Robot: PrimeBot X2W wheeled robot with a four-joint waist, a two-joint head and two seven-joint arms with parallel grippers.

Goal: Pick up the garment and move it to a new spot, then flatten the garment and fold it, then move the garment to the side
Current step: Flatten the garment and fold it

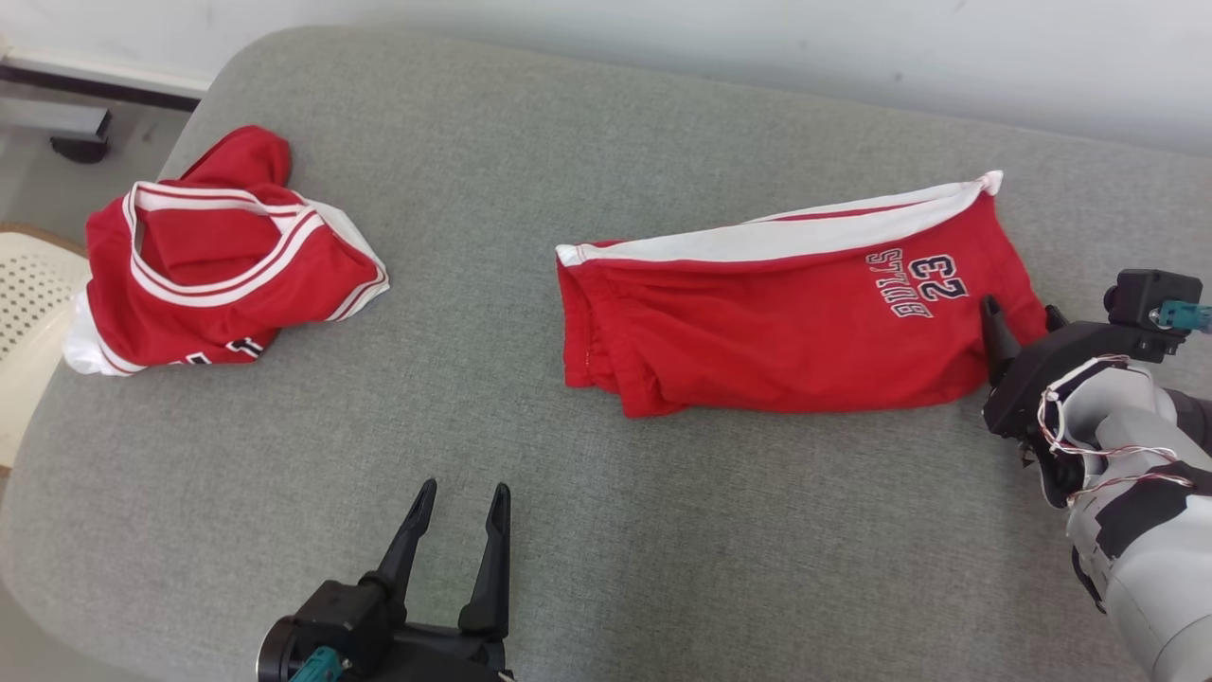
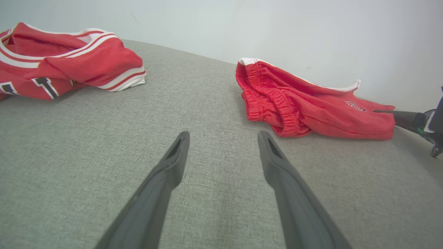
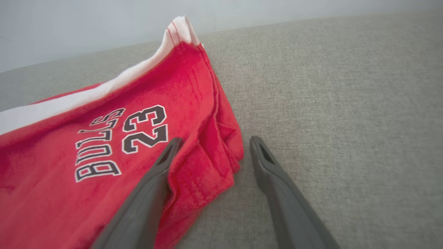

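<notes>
Crumpled red jersey (image 1: pixel 227 275) on grey cushion (image 1: pixel 568 493)

A grey fabric cushion (image 1: pixel 606 474) carries folded red shorts (image 1: pixel 776 332) and, well apart, a crumpled red jersey (image 1: pixel 227 275).

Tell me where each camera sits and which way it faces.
Head view: up high, looking down on the grey cushion, jersey left, shorts right; shows left pincer, right pincer and forearm.
Left wrist view: low over the cushion, facing the wall between both garments; own open fingers show.
Right wrist view: low at the shorts' hem beside the 23 print; own fingers show.
Shared: both wrist views see the shorts; left wrist also catches the right pincer.
</notes>
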